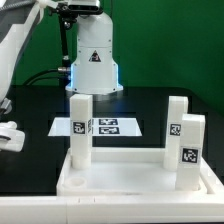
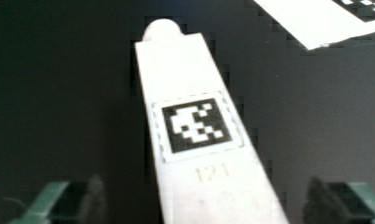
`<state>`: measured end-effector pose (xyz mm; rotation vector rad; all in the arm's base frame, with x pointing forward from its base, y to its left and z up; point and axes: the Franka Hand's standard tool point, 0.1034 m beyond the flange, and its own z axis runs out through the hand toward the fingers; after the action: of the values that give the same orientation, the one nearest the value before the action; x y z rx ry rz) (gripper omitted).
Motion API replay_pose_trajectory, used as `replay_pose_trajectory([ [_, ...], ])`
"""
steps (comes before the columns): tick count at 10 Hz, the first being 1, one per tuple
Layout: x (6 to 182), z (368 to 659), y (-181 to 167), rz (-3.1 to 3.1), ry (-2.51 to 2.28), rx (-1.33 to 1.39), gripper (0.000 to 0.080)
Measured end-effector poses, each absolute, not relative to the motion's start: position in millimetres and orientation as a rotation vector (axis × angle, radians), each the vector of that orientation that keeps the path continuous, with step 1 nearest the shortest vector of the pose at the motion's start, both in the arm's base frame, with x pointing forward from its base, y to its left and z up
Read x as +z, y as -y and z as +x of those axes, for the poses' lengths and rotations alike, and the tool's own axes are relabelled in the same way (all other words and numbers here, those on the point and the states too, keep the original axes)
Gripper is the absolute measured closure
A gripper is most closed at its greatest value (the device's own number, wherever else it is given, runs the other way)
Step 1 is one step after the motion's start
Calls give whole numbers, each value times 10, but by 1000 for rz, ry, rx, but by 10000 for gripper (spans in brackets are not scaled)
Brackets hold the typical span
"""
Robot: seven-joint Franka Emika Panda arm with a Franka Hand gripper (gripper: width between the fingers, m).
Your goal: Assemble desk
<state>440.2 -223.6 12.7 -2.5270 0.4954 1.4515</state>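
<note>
Tabletop (image 1: 120, 180) in the exterior view ends above the bottom edge, so front rim and front-left corner can be seen. Marker board (image 1: 105, 127) partly blocked by the far-left leg (image 1: 80, 125); its left tag is half covered. Arm at top left is cropped, gripper itself out of that pic. Wrist view: leg (image 2: 198, 130) cut by the bottom edge, lower end unseen; faint digits under its tag too blurry to read. Fingertips (image 2: 59, 200) dim, only tips show. Marker board corner (image 2: 326, 20) clipped at the edge.

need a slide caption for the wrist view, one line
Wrist view: open jaws straddle a tagged white desk leg on the black table, marker board corner beyond.
</note>
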Motion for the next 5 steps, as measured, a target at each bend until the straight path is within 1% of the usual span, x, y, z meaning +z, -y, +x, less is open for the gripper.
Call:
replay_pose_trajectory([
  [2, 127, 4401, 2239, -2527, -496, 1451, 520],
  [3, 129, 4405, 2242, -2530, -496, 1448, 520],
  [4, 180, 4456, 2237, -2547, -480, 1424, 515],
  [5, 437, 4599, 2157, -2566, -426, 1385, 515],
])
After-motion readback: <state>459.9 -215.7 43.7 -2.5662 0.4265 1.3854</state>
